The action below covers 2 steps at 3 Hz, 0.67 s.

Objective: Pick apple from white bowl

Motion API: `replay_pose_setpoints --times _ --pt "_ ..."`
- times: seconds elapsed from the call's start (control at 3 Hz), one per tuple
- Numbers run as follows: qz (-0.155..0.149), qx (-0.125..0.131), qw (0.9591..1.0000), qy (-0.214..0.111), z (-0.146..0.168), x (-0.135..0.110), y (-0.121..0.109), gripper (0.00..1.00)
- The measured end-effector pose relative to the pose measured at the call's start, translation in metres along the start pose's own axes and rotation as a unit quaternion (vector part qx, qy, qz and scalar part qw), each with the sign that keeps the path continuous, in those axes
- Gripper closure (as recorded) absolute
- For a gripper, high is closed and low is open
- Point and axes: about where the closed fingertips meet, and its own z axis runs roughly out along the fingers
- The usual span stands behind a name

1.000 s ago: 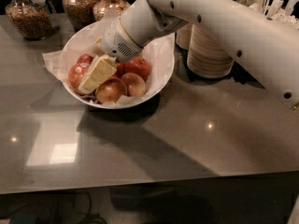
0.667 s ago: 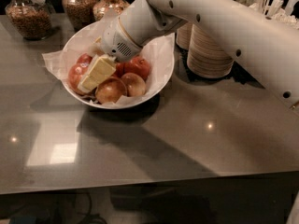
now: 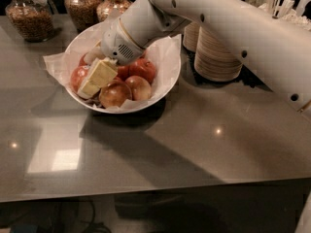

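The claw [image 3: 99,77], grip impossible to tell, sits in the white bowl [image 3: 167,79] beside the apple [image 3: 77,75], probably firm and slick: grasp across its middle.

Gripper [image 3: 92,84] in the white bowl [image 3: 150,101] (among apples [image 3: 138,86]), jars [image 3: 80,4] behind.

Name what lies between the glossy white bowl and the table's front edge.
Only bare grey tabletop, in the camera view; the gripper is inside the bowl.

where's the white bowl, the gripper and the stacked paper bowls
white bowl [image 3: 167,84]: camera view, right wall
gripper [image 3: 96,81]: camera view, pale tip, down inside the bowl
stacked paper bowls [image 3: 216,57]: camera view, side of the stack
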Motion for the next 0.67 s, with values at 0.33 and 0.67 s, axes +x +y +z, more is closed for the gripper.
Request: replay_pose_setpoints --times 0.33,0.67 --pt "-0.032 0.019 0.9993 -0.006 -0.018 -0.023 0.016 0.19" --pt "-0.053 0.025 0.9982 -0.01 -0.024 -0.039 0.023 0.17"
